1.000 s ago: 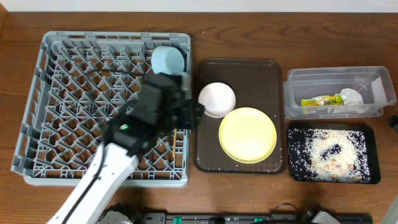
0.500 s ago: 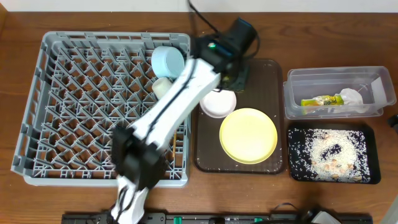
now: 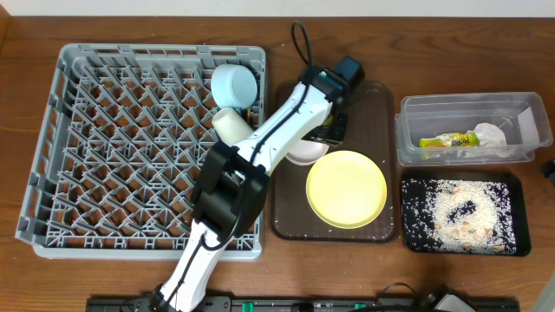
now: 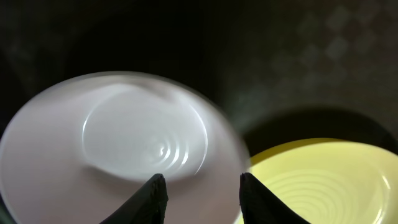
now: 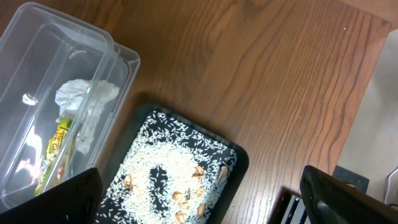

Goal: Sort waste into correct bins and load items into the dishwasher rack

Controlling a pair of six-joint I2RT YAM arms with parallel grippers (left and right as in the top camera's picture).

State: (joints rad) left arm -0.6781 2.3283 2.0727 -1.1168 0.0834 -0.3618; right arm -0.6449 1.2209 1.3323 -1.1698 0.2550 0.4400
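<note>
My left gripper is open and hovers low over a white bowl on the brown tray. In the left wrist view the open fingers frame the bowl, with the yellow plate to its right. The plate lies on the tray. The grey rack holds a light-blue bowl and a white cup. The clear tub holds the wrapper and napkin. The black tray holds rice. My right gripper is open above the black tray. No chopsticks show.
The dark brown serving tray sits between the rack and the two bins. My left arm reaches across the rack's right edge. Bare wooden table lies beyond the bins in the right wrist view.
My left arm has swung from over the rack to the brown tray. A white cup now stands in the rack beside the light-blue bowl. The right arm has not moved.
</note>
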